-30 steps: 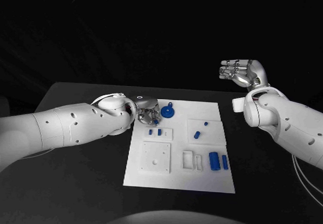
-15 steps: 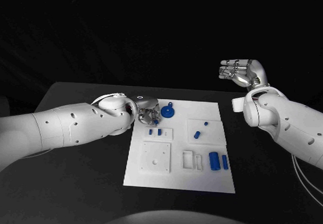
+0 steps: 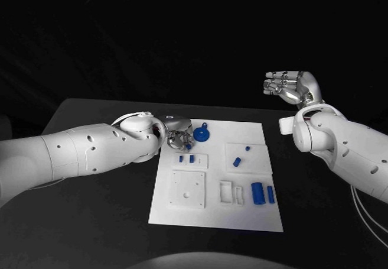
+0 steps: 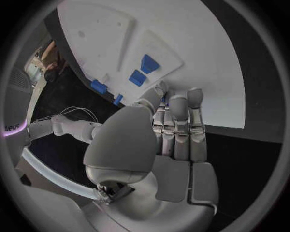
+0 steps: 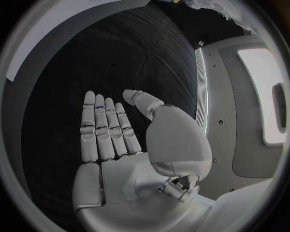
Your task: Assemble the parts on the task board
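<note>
The task board lay flat in the middle of the black table, its long axis running from the table's near edge toward the far edge. Small blue parts were scattered across it: a round blue part with a tab near the board's far-left corner, 2 small blue pegs in a raised white block just nearer, a pair of small blue pieces toward the board's right side, and 2 blue cylinders lying flat near its right edge.

The left hand hung over the far-left corner of the board, just beside the round blue part and touching or nearly touching the board there. In the left wrist view its fingers were curled in toward the thumb, pointing at the board edge, with a sliver of blue between the thumb and fingers; whether it was pinching a part could not be told.

The right hand was raised well above and beyond the table's far-right side, far from every part. In its own wrist view the fingers were extended and nothing was held.

The left hand was by far the nearer, so the coming move probably belonged to it, with the parts lying toward the near edge from its fingertips.
</note>
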